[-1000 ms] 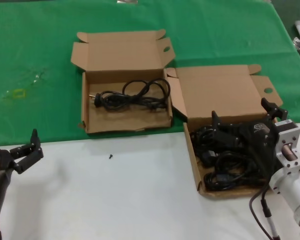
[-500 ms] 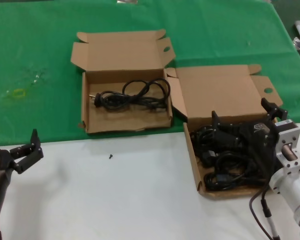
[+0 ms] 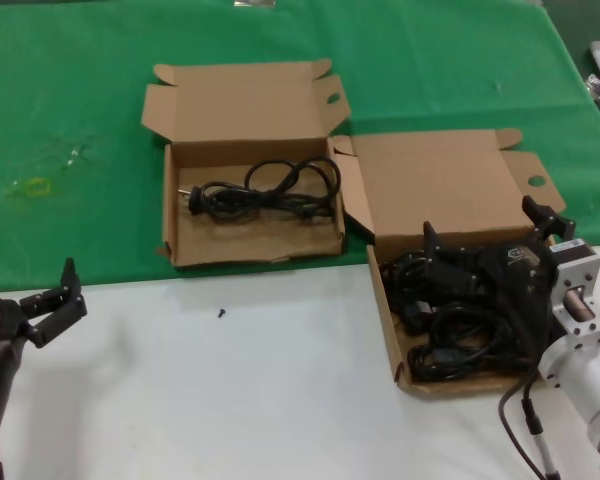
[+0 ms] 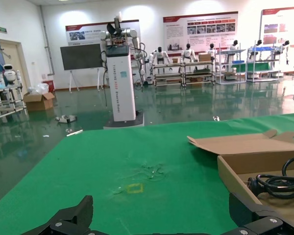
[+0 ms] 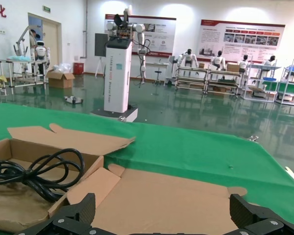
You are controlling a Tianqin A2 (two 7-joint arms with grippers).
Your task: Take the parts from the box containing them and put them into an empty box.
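Several tangled black power cords (image 3: 450, 330) fill the right brown cardboard box (image 3: 385, 320), where the right claw (image 3: 485, 240), spread wide and empty, risks lifting a snarled clump together.

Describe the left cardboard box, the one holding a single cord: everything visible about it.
The left cardboard box is a shallow brown mailer, open, its hinged lid tipped back with eared side flaps and an oval hole in the right ear. It rests on the green cloth, its front wall along the cloth's near edge, ragged at the bottom. One looped black power cord lies inside. Its right wall meets a flap of the neighbouring box. Neither gripper touches it.
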